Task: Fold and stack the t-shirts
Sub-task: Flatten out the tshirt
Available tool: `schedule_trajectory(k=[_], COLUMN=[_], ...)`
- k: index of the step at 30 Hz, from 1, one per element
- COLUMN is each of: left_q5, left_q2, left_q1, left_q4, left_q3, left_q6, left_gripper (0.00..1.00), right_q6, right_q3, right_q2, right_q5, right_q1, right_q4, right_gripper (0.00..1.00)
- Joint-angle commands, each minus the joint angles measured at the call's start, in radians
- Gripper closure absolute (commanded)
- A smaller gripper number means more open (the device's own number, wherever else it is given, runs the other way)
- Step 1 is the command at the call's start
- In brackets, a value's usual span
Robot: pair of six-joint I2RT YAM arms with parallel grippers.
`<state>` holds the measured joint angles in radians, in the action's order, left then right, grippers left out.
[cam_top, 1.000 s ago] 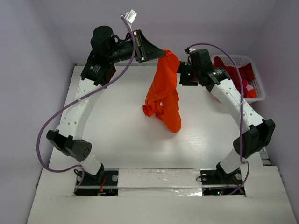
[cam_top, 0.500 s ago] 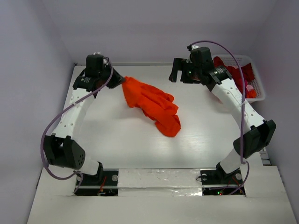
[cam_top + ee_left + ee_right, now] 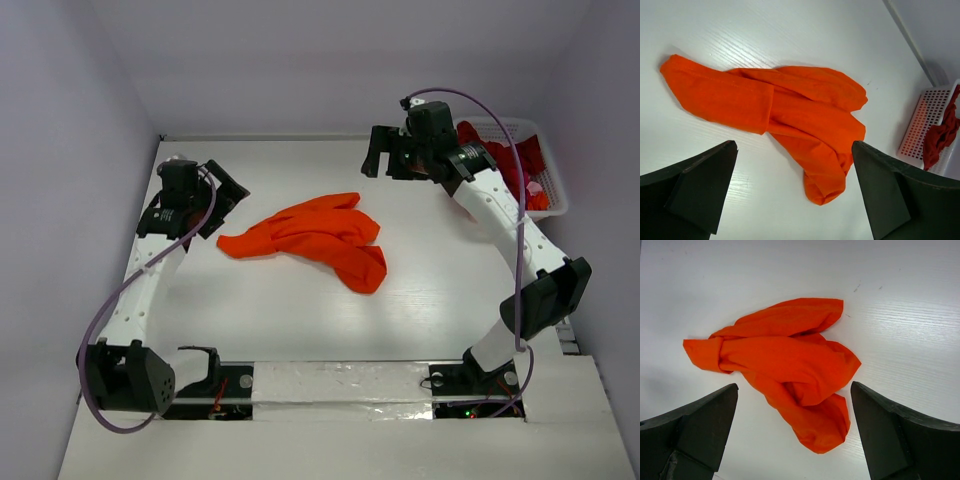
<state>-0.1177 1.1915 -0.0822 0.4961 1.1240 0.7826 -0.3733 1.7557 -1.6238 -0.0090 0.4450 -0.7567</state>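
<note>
A bright orange-red t-shirt (image 3: 312, 236) lies crumpled in a loose heap on the middle of the white table, with one end stretched out to the left. My left gripper (image 3: 232, 200) hovers just left of that end, open and holding nothing. In the left wrist view the t-shirt (image 3: 790, 107) spreads out beyond the open left gripper (image 3: 794, 150). My right gripper (image 3: 372, 152) is raised at the back right of the shirt, open and empty. Its wrist view looks down on the t-shirt (image 3: 785, 360) beyond the open gripper (image 3: 794, 389). Dark crimson t-shirts (image 3: 512, 160) lie in the basket.
A white lattice basket (image 3: 552, 190) stands at the table's back right corner, seen also as the basket (image 3: 920, 125) in the left wrist view with dark red cloth (image 3: 940, 135) inside. Pale walls close in the table at back and both sides.
The left gripper, which held the orange shirt up in the air, swung left and down and let go. The shirt now lies on the table. The right arm stayed about where it was.
</note>
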Motion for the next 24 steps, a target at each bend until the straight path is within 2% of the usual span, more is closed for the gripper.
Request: schedule_trajectory(k=[1, 4, 6, 8, 9, 10, 11, 12, 14, 17, 20, 23, 24], left_q5=[0.020, -0.008, -0.004, 0.032, 0.048, 0.049, 0.097, 0.108, 0.159, 0.190, 0.199, 0.175, 0.167], left_q2=[-0.043, -0.046, -0.053, -0.069, -0.079, -0.082, -0.079, -0.072, -0.061, -0.040, -0.040, -0.050, -0.058], left_q1=[0.009, 0.009, 0.009, 0.009, 0.009, 0.009, 0.009, 0.009, 0.009, 0.009, 0.009, 0.009, 0.009], left_q4=[-0.040, -0.050, -0.053, -0.054, -0.047, -0.036, -0.025, -0.015, 0.016, 0.061, 0.087, 0.090, 0.088], left_q3=[-0.010, -0.026, -0.039, -0.035, -0.008, -0.007, 0.038, 0.065, 0.153, 0.261, 0.324, 0.333, 0.324], left_q6=[-0.011, -0.013, -0.006, 0.000, 0.006, 0.004, 0.003, -0.008, -0.023, -0.043, -0.040, -0.029, -0.026], left_gripper=[0.01, 0.01, 0.01, 0.01, 0.01, 0.01, 0.01, 0.01, 0.01, 0.01, 0.01, 0.01, 0.01], right_q6=[0.014, 0.030, 0.053, 0.088, 0.093, 0.093, 0.093, 0.086, 0.071, 0.071, 0.080, 0.105, 0.111], right_q3=[0.019, -0.004, -0.010, -0.001, 0.016, 0.030, 0.042, 0.054, 0.111, 0.224, 0.362, 0.488, 0.577], right_q2=[0.021, -0.005, -0.034, -0.065, -0.109, -0.135, -0.165, -0.191, -0.281, -0.410, -0.543, -0.634, -0.686], right_q5=[-0.060, -0.210, -0.215, -0.201, -0.216, -0.217, -0.221, -0.224, -0.252, -0.312, -0.358, -0.376, -0.376], right_q1=[-0.005, 0.018, 0.078, 0.202, 0.272, 0.273, 0.326, 0.345, 0.382, 0.405, 0.405, 0.405, 0.405], right_q4=[0.011, 0.008, -0.015, -0.027, -0.035, -0.038, -0.035, -0.024, -0.013, -0.004, -0.029, -0.082, -0.114], right_gripper=[0.00, 0.00, 0.00, 0.00, 0.03, 0.06, 0.10, 0.17, 0.20, 0.20, 0.19, 0.18, 0.18])
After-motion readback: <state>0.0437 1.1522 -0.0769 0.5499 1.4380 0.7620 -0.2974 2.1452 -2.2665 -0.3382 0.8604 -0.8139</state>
